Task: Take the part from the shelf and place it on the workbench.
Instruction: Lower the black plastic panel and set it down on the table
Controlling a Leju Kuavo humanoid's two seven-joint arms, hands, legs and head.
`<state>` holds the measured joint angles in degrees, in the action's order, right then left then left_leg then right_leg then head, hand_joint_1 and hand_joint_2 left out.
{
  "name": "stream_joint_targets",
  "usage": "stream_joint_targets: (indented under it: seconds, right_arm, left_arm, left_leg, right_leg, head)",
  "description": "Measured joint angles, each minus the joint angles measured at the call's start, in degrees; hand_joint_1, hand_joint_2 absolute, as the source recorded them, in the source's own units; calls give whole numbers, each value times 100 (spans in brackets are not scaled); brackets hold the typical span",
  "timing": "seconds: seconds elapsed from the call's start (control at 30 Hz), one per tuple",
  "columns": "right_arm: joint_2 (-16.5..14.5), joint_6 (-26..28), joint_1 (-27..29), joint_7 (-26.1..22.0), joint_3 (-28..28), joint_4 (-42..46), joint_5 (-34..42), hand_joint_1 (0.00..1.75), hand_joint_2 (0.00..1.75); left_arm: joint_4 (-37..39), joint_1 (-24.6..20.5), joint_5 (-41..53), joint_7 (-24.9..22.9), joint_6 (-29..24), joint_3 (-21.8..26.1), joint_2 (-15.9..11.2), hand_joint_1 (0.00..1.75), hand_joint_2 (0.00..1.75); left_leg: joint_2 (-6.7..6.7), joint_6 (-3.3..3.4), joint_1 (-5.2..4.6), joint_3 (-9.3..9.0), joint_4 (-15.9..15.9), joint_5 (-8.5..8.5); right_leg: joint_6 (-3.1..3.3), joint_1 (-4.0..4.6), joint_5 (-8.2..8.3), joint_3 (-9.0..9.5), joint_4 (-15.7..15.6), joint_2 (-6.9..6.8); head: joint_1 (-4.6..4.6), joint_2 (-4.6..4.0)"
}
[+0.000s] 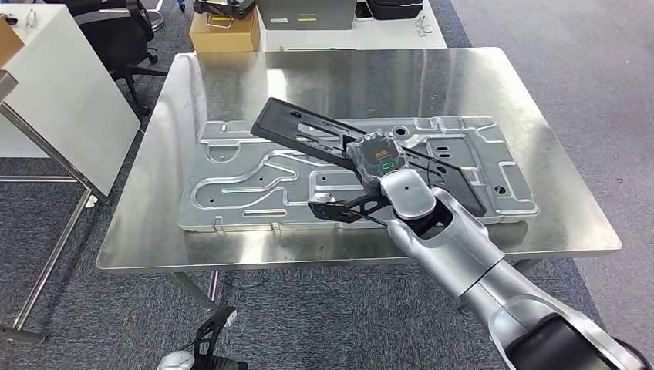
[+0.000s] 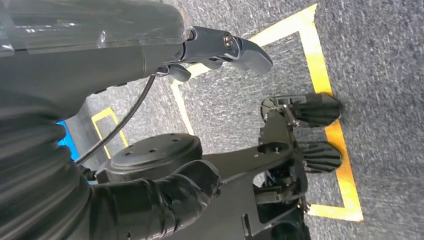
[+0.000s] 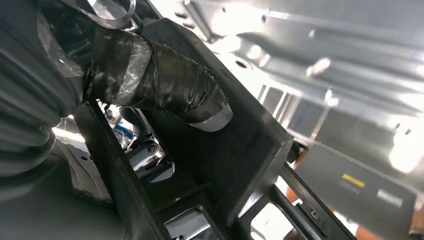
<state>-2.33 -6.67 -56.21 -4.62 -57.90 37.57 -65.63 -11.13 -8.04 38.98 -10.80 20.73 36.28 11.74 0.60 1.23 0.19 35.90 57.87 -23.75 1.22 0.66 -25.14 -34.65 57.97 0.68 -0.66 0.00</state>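
A long black plastic part [image 1: 308, 132] lies slanted over the silver stamped metal panel [image 1: 239, 185] on the steel workbench [image 1: 185, 231]. My right hand [image 1: 379, 160] grips this part near its middle, its back with a green-lit module facing up. In the right wrist view the thumb [image 3: 170, 87] presses on the black part [image 3: 235, 155], with the fingers under it. My left hand [image 2: 200, 125] hangs above the carpet with its fingers apart and nothing in it.
A white desk and an office chair [image 1: 116, 31] stand at the left. A cardboard box [image 1: 224, 32] and grey cases [image 1: 305, 11] sit behind the bench. Yellow floor tape [image 2: 320, 75] marks the grey carpet below my left arm.
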Motion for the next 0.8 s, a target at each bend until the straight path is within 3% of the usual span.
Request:
stream_joint_targets:
  seconds: [0.5,0.8]
  right_arm:
    - [-182,-46,-3,-44,-154,-382,-57,175,175]
    - [-211,-354,15,-250,-600,-616,-219,175,175]
  left_arm:
    - [0,-1,-28,-5,23,0,0,0,175]
    - [0,-2,-55,20,47,0,0,0,175]
  left_leg:
    - [-2,-4,12,-4,-1,-2]
    - [-3,-5,12,-7,0,-3]
  right_leg:
    - [0,5,-4,0,8,1]
    - [0,5,-5,0,7,1]
  head:
    - [-1,0]
    - [1,0]
